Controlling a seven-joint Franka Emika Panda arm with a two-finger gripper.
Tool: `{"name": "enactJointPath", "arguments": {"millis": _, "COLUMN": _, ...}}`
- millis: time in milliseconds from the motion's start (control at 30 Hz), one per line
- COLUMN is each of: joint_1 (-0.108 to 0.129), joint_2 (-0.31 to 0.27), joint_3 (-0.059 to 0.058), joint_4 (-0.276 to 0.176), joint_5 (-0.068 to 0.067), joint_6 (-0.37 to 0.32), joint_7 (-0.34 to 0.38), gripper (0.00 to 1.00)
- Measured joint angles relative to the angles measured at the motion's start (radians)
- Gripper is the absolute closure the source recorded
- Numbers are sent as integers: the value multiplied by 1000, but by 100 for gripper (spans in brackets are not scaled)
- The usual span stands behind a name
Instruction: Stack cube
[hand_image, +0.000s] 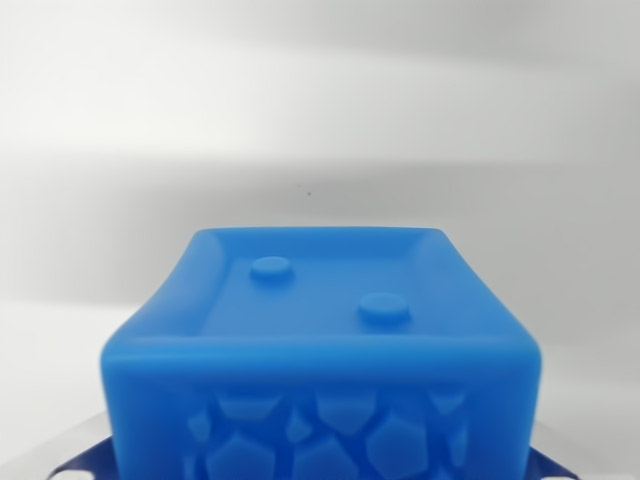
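A blue cube (325, 350) fills the lower middle of the wrist view, very close to the camera. Its top face is recessed, with a raised rim and two round studs (385, 306). The side facing me carries a pattern of raised, pebble-like shapes. Small blurred grey and blue slivers (78, 462) show at the bottom corners on both sides of the cube. I cannot tell whether they belong to my gripper's fingers. No fingertips show clearly, and no second cube is in view.
A plain white surface (320, 120) stretches behind the cube, with soft grey shadow bands across it. A tiny dark speck (309, 193) lies on it beyond the cube.
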Motion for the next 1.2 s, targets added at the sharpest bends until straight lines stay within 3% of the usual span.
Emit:
{"name": "enactJointPath", "arguments": {"millis": 367, "joint_1": 1, "joint_2": -65, "joint_3": 1, "joint_4": -23, "joint_5": 3, "joint_6": -38, "joint_7": 10, "gripper": 100}}
{"name": "enactJointPath", "arguments": {"millis": 1200, "joint_1": 31, "joint_2": -195, "joint_3": 1, "joint_4": -159, "joint_5": 8, "joint_6": -38, "joint_7": 178, "gripper": 100}}
